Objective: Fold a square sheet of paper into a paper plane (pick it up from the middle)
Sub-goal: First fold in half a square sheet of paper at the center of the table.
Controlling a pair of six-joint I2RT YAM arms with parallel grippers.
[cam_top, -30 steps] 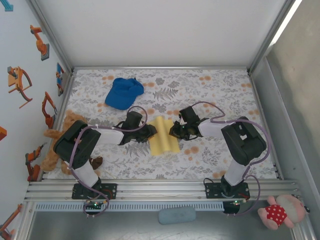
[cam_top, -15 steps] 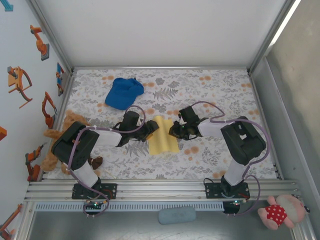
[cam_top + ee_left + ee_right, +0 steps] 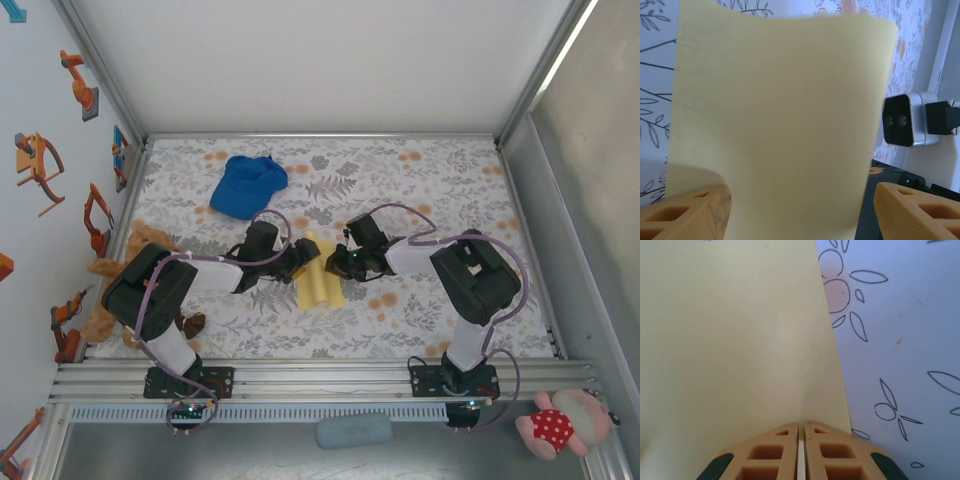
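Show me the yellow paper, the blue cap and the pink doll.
yellow paper (image 3: 319, 290), overhead view, its near half.
blue cap (image 3: 245, 188), overhead view, its crown.
pink doll (image 3: 550, 428), overhead view, its spotted dress.

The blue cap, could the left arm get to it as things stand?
Probably yes. The blue cap lies at the back left, not far from the left hand, with only patterned table between them. That hand is open and grips nothing, though the yellow paper stands close in front of its fingers.

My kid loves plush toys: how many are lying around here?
2: a brown teddy at the left edge of the table, and a pink plush in red dots beyond the near right corner. Others may be hidden.
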